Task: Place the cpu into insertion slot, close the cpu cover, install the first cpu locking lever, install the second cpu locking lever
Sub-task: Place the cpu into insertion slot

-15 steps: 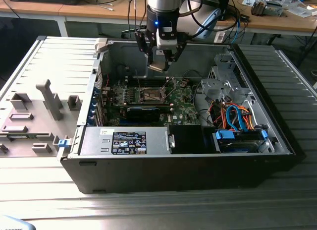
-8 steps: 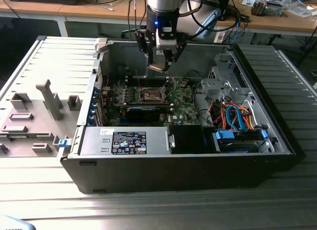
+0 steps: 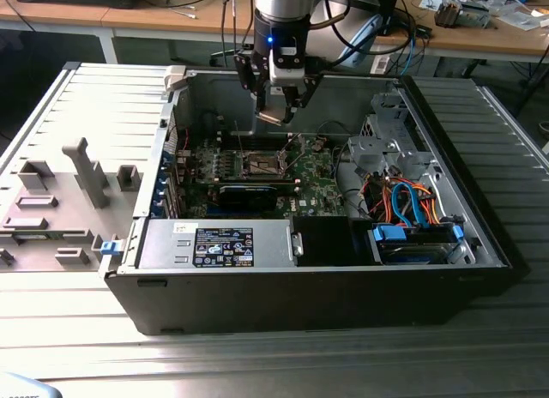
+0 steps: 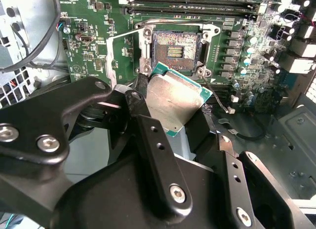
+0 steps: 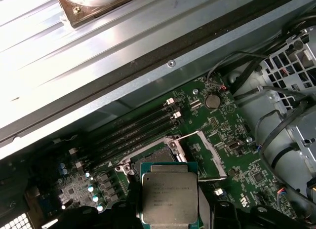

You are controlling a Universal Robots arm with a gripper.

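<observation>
Second wrist view puts the claw (image 4: 173, 118) nearest, clamped on the cpu (image 4: 180, 95) by opposite edges, probably to spare its contacts. Beyond, apart from the chip, the insertion slot (image 4: 177, 50) lies uncovered, ready to receive it; memory slots (image 4: 197, 7) sit farthest.

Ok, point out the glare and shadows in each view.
First wrist view: glare whitens the ribbed table; the cpu is evenly lit. Second wrist view: soft sheen on the cpu, dark-centred insertion slot. Exterior view: shadow inside the computer case.
</observation>
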